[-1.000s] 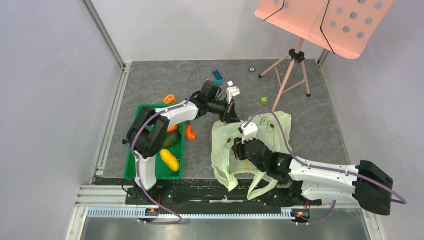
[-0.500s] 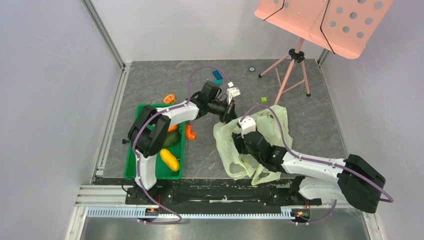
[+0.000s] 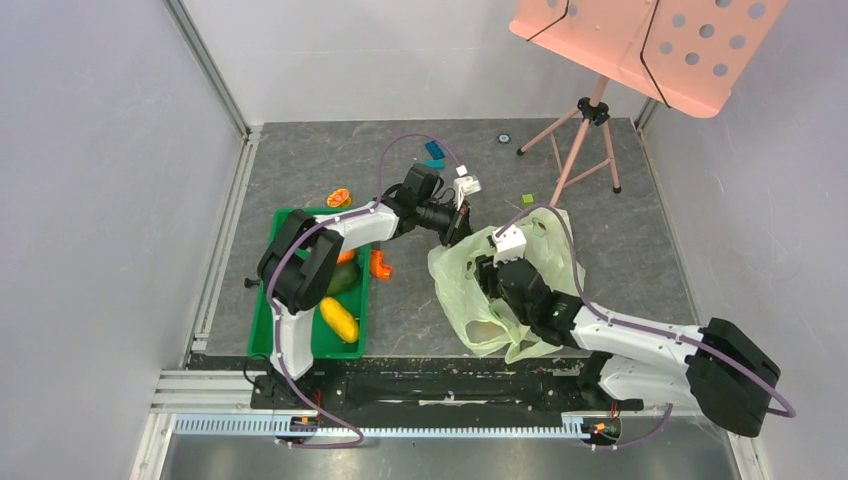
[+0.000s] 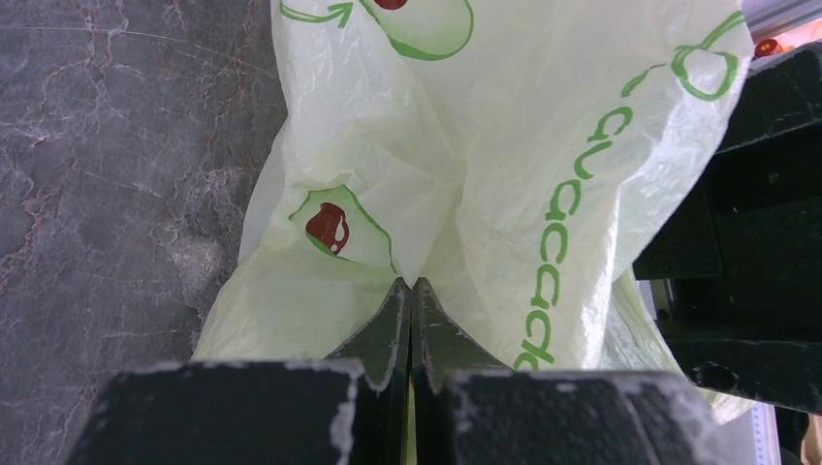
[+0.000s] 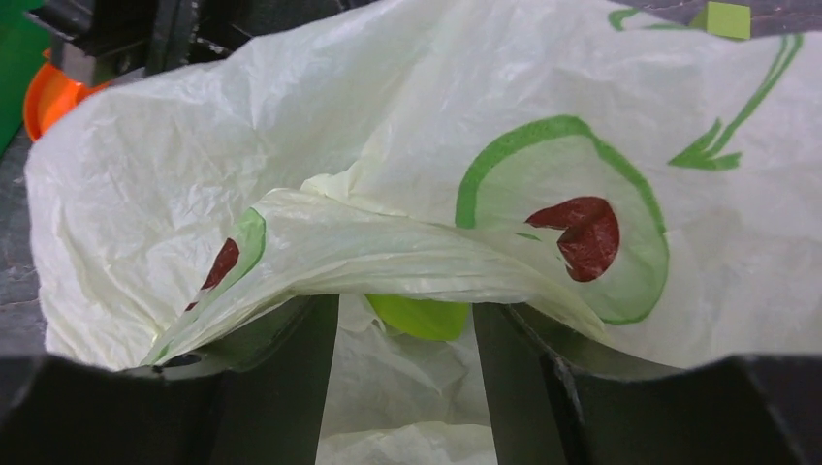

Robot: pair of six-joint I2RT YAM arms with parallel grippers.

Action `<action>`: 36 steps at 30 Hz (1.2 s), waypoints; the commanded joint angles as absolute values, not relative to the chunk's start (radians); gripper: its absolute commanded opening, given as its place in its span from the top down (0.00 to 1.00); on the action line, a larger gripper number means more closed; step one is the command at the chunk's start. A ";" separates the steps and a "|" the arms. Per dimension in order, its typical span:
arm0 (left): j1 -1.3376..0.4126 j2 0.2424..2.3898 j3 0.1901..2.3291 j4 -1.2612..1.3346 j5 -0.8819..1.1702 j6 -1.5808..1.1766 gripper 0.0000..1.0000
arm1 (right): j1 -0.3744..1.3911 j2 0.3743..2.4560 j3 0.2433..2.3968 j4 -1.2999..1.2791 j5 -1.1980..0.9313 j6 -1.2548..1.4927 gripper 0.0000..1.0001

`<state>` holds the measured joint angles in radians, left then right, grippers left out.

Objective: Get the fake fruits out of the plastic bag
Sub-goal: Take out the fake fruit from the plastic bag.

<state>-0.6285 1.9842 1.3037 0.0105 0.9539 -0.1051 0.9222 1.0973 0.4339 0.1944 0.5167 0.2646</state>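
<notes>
From above, the plastic bag (image 3: pixel 470 320) lies crumpled on the grey bench (image 3: pixel 600 250), in front of the right arm. The left gripper (image 3: pixel 456 225) meets its far left edge and the right gripper (image 3: pixel 487 280) is sunk into its folds, but this view does not show how either pair of jaws stands.

The left wrist camera shows that gripper closed tight, with a pinch of the printed film caught between the fingertips. The right wrist camera shows its fingers (image 5: pixel 281 373) well apart, with a fold of bag draped across them. Beneath that fold, a light green fruit (image 5: pixel 419 316) shows in the gap, and I cannot tell whether either finger touches it.

The overhead view takes in the green tray (image 3: pixel 258 335), well to the bag's left. It holds a yellow fruit (image 3: pixel 339 320) and a dark green fruit (image 3: pixel 343 279).
</notes>
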 commanded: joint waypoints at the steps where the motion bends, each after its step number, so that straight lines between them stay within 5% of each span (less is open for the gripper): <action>1: -0.627 1.988 1.318 0.044 0.998 -0.135 0.98 | 0.902 1.135 0.442 0.238 0.530 0.246 0.41; 18: -0.627 1.991 1.316 0.049 1.006 -0.137 0.98 | 0.848 1.237 0.452 0.313 0.409 0.183 0.19; 31: -0.627 1.998 1.315 0.050 1.020 -0.135 0.98 | 0.788 1.383 0.480 0.377 0.321 0.150 0.19; 36: -0.627 2.003 1.316 0.051 1.025 -0.135 0.98 | 0.784 1.410 0.482 0.424 0.285 0.115 0.31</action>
